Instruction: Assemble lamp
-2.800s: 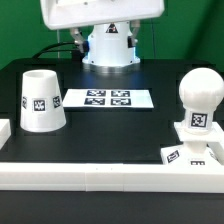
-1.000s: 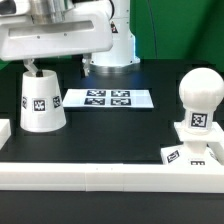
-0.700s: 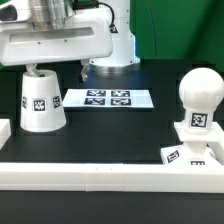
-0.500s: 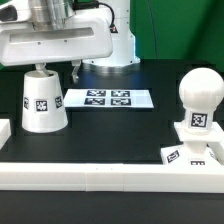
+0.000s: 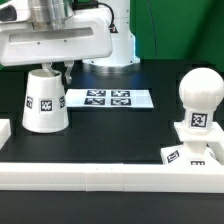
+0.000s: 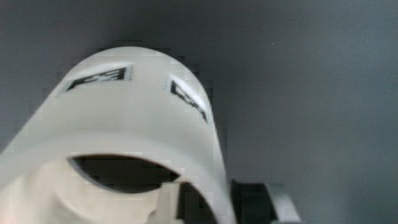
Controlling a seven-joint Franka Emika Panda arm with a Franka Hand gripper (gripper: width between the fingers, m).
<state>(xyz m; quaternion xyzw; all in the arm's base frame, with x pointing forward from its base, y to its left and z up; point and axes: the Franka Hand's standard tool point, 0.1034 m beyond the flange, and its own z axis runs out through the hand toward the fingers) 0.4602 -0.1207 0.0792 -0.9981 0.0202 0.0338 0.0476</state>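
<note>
The white tapered lamp shade (image 5: 42, 100) stands at the exterior view's left, slightly tilted, narrow end up. My gripper (image 5: 60, 68) is at its top rim, under the wide white hand. In the wrist view the shade (image 6: 134, 120) fills the left and lower middle of the picture. My gripper (image 6: 222, 200) straddles the wall at its dark opening, with one dark finger (image 6: 263, 200) outside and the jaws closed on the wall. The rounded bulb (image 5: 198, 98) stands on the flat square base (image 5: 188, 152) at the exterior view's right.
The marker board (image 5: 108, 99) lies flat behind the middle, in front of the arm's pedestal (image 5: 118, 48). A long white rail (image 5: 110, 176) runs along the front, and a short white block (image 5: 4, 132) sits at the left edge.
The arm came in over the shade and lowered onto its top rim. The shade has since tipped and shifted slightly toward the exterior view's right. Bulb and base have not moved.
</note>
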